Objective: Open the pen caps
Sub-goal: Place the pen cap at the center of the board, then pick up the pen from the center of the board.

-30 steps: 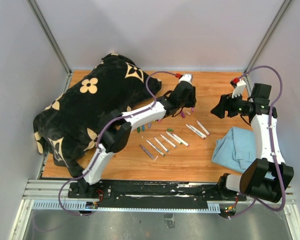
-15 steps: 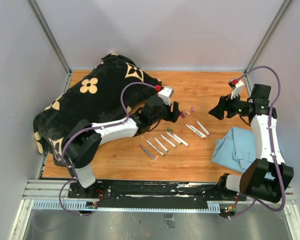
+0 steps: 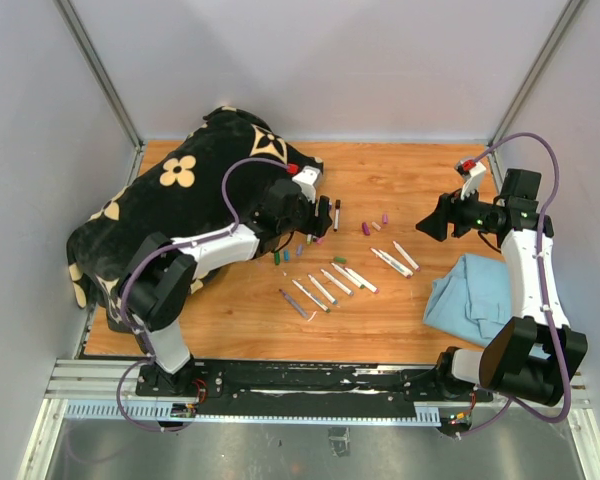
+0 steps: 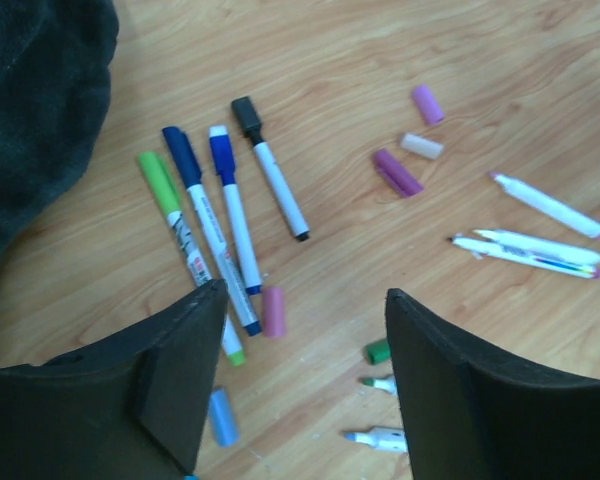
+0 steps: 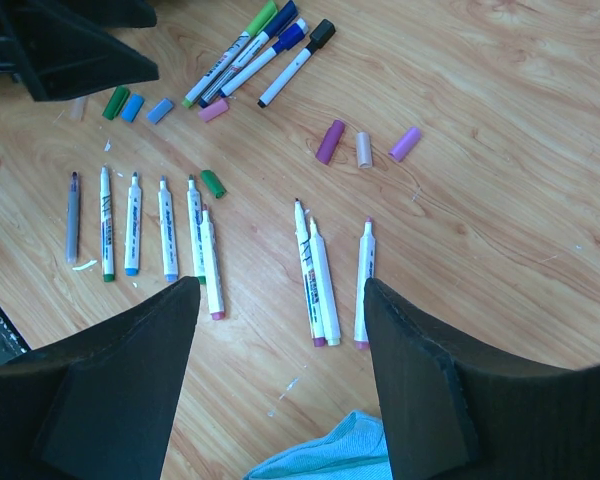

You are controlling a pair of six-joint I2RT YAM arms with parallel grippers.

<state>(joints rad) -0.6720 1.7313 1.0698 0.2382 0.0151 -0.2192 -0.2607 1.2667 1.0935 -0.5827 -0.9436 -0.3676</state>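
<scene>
Four pens with caps on lie together: green cap (image 4: 157, 172), dark blue cap (image 4: 181, 152), blue cap (image 4: 220, 150) and black cap (image 4: 246, 112). Loose caps lie around them: purple (image 4: 427, 103), pale (image 4: 421, 146), dark purple (image 4: 397, 172), pink (image 4: 273, 311), green (image 4: 378, 351), light blue (image 4: 221, 417). My left gripper (image 4: 305, 290) hangs open over the pink and green caps, holding nothing. Several uncapped markers (image 5: 166, 240) lie in a row, with more of these markers (image 5: 318, 280) beside it. My right gripper (image 5: 280, 285) is open above them, raised at the right (image 3: 427, 222).
A black plush bag with gold flowers (image 3: 180, 220) fills the left of the wooden table (image 3: 410, 320), right behind my left arm. A light blue cloth (image 3: 475, 295) lies at the right, below my right gripper. Grey walls close in the sides and back.
My left arm has drawn back leftward toward the bag, uncovering the black-capped pen and the loose caps. Its jaws stand wider. The right arm has not moved.
</scene>
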